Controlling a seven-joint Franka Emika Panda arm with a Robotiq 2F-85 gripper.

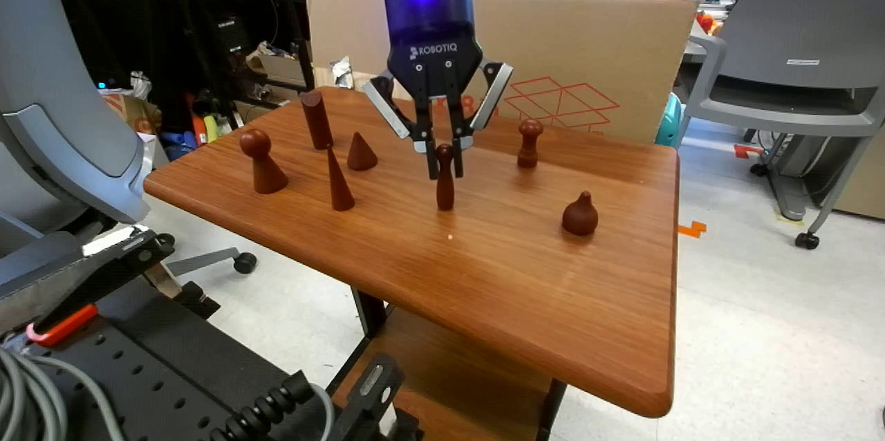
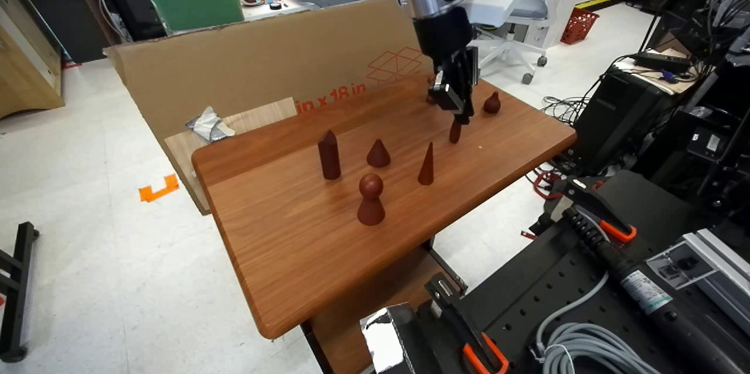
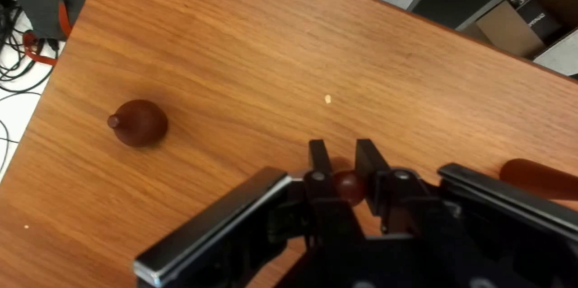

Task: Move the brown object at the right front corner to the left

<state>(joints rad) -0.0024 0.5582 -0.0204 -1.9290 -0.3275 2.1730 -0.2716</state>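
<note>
The brown object (image 1: 445,193) is a slim reddish-brown peg with a small round knob. It stands upright near the middle of the table, and its base touches the wood. My gripper (image 1: 446,168) points down with its fingers close against both sides of the knob, shut on it. In an exterior view the peg's lower part (image 2: 455,132) shows below the gripper (image 2: 463,117), which hides the knob. In the wrist view the knob (image 3: 350,188) sits between the fingers (image 3: 341,144), and most of the body is hidden.
On the table (image 1: 525,303) stand a squat bulbous piece (image 1: 579,216), a knobbed piece (image 1: 529,145), a slim pointed cone (image 1: 339,185), a short cone (image 1: 361,154), a cylinder (image 1: 317,122) and a large pawn-like piece (image 1: 267,173). A cardboard sheet (image 1: 581,54) borders the back edge.
</note>
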